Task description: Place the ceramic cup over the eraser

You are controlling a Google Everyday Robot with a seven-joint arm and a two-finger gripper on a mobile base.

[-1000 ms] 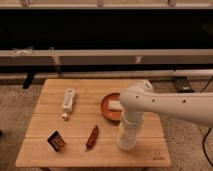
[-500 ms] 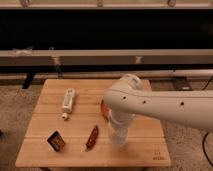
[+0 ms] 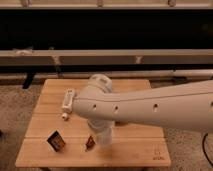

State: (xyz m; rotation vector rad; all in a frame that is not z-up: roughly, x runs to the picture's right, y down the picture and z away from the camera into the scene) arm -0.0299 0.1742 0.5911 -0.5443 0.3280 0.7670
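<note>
The eraser (image 3: pixel 56 141) is a small dark block with an orange-brown face, lying near the wooden table's front left. The white ceramic cup (image 3: pixel 105 136) shows below my arm's big white wrist, just above the table's front middle, about a hand's width right of the eraser. My gripper (image 3: pixel 103 126) is at the cup's top, mostly hidden by the arm. The cup seems to be carried by it, but the grip itself is hidden.
A reddish-brown pepper-shaped thing (image 3: pixel 90 143) lies between the eraser and the cup, partly covered by the arm. A white rectangular block (image 3: pixel 67 101) lies at the table's left (image 3: pixel 45 155). My arm hides the table's middle. A dark wall with a rail stands behind.
My arm has swung left across the table with the cup, from right of centre to the front middle, closer to the eraser. The bowl is now hidden behind the arm.
</note>
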